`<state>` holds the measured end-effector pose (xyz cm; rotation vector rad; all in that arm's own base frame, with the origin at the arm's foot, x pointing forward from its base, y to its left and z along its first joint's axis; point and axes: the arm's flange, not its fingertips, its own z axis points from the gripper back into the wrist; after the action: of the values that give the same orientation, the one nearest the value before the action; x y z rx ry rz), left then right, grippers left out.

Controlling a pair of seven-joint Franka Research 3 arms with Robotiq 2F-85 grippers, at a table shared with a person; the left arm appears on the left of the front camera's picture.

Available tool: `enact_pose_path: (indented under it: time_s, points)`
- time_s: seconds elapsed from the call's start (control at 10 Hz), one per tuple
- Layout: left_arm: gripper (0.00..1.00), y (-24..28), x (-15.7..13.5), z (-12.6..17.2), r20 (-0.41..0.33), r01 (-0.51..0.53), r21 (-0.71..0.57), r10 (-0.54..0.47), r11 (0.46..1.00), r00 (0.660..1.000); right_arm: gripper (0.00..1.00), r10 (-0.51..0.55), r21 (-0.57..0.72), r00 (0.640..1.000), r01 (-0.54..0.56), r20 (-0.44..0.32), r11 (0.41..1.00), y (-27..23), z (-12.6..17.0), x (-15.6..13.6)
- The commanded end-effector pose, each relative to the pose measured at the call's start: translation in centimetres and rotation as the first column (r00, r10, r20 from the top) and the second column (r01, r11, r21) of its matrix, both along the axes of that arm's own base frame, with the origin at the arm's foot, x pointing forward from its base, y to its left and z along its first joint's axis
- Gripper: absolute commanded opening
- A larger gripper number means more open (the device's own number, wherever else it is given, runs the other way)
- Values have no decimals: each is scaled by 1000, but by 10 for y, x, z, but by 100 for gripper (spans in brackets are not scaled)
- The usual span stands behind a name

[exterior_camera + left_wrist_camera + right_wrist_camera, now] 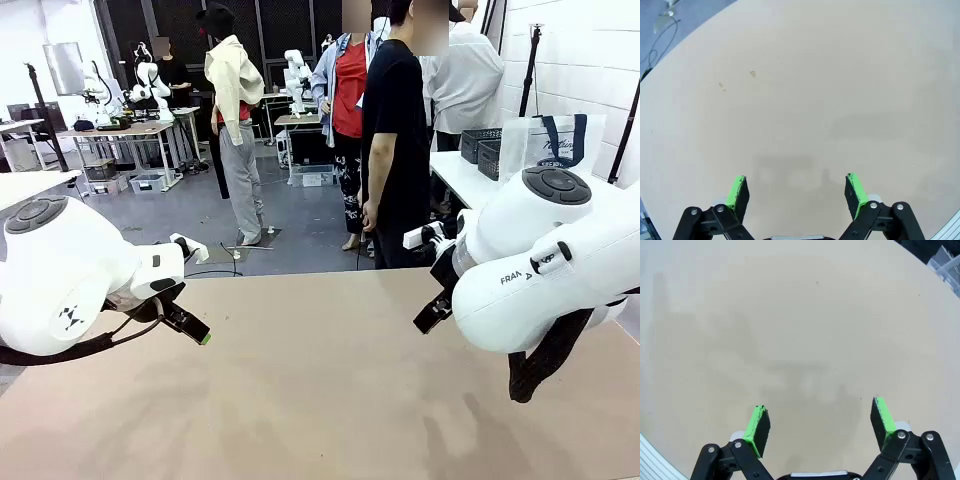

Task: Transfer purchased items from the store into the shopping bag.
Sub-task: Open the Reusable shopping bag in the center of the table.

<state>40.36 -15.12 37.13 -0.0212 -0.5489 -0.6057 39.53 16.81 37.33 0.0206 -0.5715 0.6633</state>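
Note:
My left gripper (192, 326) hangs open over the bare tan table (320, 400) at the left. Its green pads (736, 190) stand wide apart with nothing between them. At the right my right gripper (431, 313) is open too, pads (758, 426) wide apart over bare tabletop. The shopping bag (553, 143), whitish with navy handles and an oval logo, stands on a white side table (462, 180) at the far right. The store, a dark grey slotted basket (481, 146), sits beside it. The purchased items are out of view.
A person in a black shirt (394, 150) stands at the table's far edge, arms down. More people stand behind. Two small marks (753, 74) dot the tabletop under my left wrist.

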Motion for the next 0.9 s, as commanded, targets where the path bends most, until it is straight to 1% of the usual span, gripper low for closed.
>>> enact_pose_path:
  time_s: [0.0,0.8]
  points:
    - [100,0,0,0,0,0,0,0,1000,1000,100,0,0,1000,0,0,1000,0,0,0]
    - [100,0,0,0,0,0,0,0,1000,1000,100,0,0,1000,0,0,1000,0,0,0]
